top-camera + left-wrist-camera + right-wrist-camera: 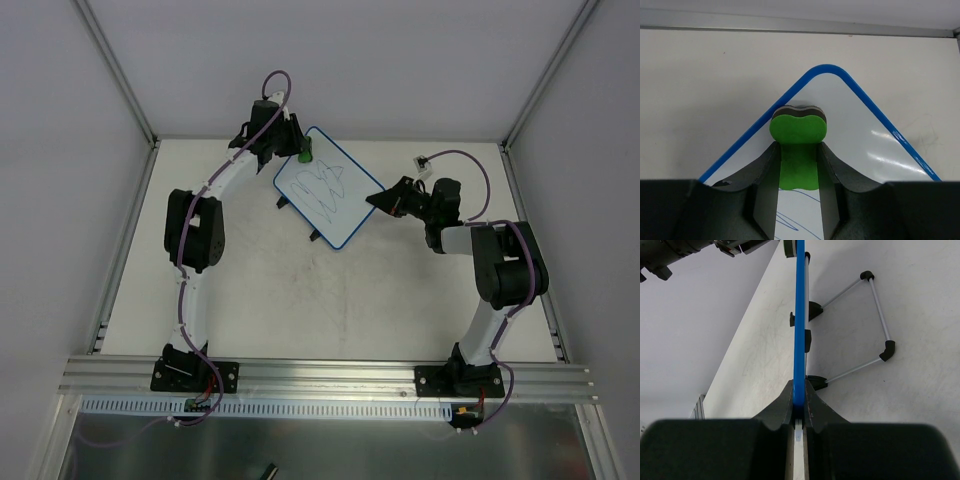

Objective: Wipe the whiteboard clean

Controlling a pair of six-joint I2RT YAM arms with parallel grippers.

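**Blue-rimmed board, braced and ready for wiping**

Small rectangular whiteboard (pixel 345 215) with rounded corners and a thin blue rim, set toward the far middle of the pale bench (pixel 300 300) and turned diagonally to the arms. Dark looping pen lines (pixel 325 188) cover its middle. In the right wrist view the panel is seen edge-on, with a bent grey wire stand (pixel 875 305) with black end caps behind it.

The right claw (pixel 799 390) is pressed together on the board's near-right edge, rim between the fingers. The left claw (pixel 798 150) pinches a green foam eraser (pixel 798 127) with a dark felt face. The eraser sits at the board's far corner, just inside the rim and apart from most of the ink.

Handling, as a judgement: the panel looks thin, stiff and light, and its glossy face is likely slick. A prop this slight should give little resistance, so wiping pressure could tip or skid the board. The rim is the sensible place to hold, since it spares the writing surface and gives the fingers an edge to bite. A hold across from the eraser, as here, counters its push. The foam should compress, so moderate pressure ought to suffice.
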